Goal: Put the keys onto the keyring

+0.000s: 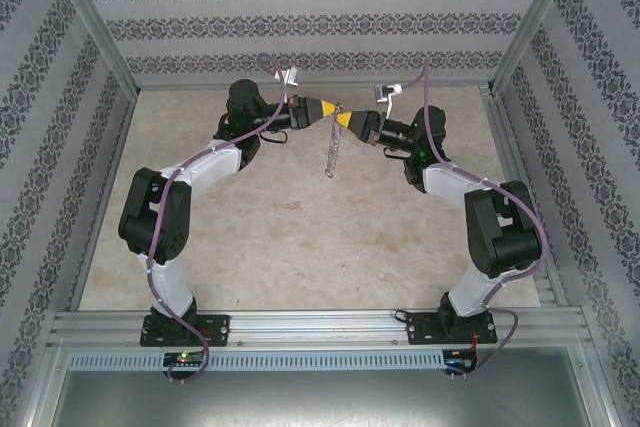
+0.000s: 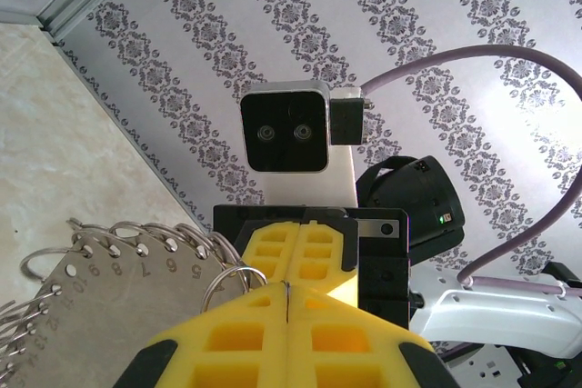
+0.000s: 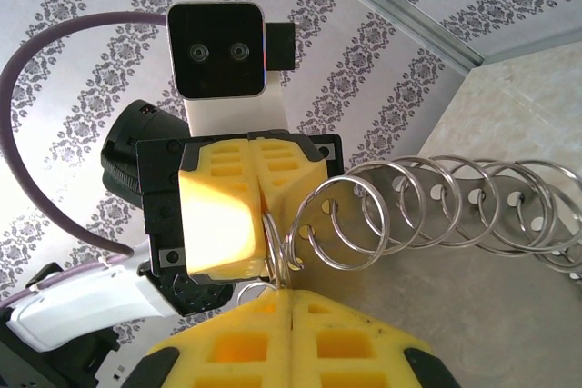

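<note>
The keyring hangs edge-on below my two grippers, which meet tip to tip high over the table. In the left wrist view it is a grey numbered plate fringed with wire loops. My left gripper is shut, and a thin metal edge shows in its seam. The right arm's yellow fingers face it closely. In the right wrist view my right gripper is shut at the bottom of one wire loop. That same loop runs up into the left fingers. I cannot pick out the keys.
Patterned walls enclose the table on three sides, with metal corner posts. Both arms arch inward from their bases at the near rail. Purple cables loop off each wrist.
</note>
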